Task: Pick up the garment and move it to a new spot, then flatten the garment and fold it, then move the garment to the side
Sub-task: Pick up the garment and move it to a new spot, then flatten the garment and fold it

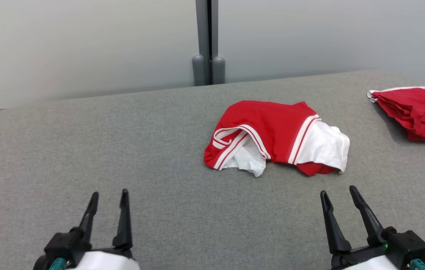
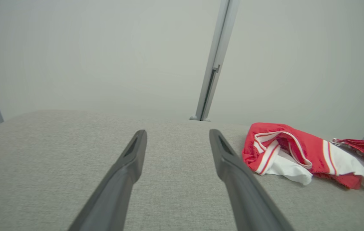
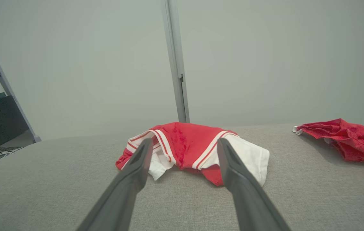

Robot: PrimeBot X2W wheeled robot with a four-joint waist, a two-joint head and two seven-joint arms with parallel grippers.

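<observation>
Garment (image 1: 272, 135) crumpled, red with white stripes

Soft, matt red cloth with smooth white panels and white striped trim makes up the garment (image 1: 272, 131). The table (image 1: 122, 157) under it is covered in coarse grey woven fabric with the weave plain to see. A second red garment (image 1: 418, 112) is cloth too, grainier in my right wrist view. My left gripper (image 1: 109, 197) and my right gripper (image 1: 338, 191) have dark, smooth, matt fingers, plastic by the look. Behind, the post (image 1: 208, 37) looks like satin grey metal between smooth matt wall panels (image 1: 84, 48).
</observation>
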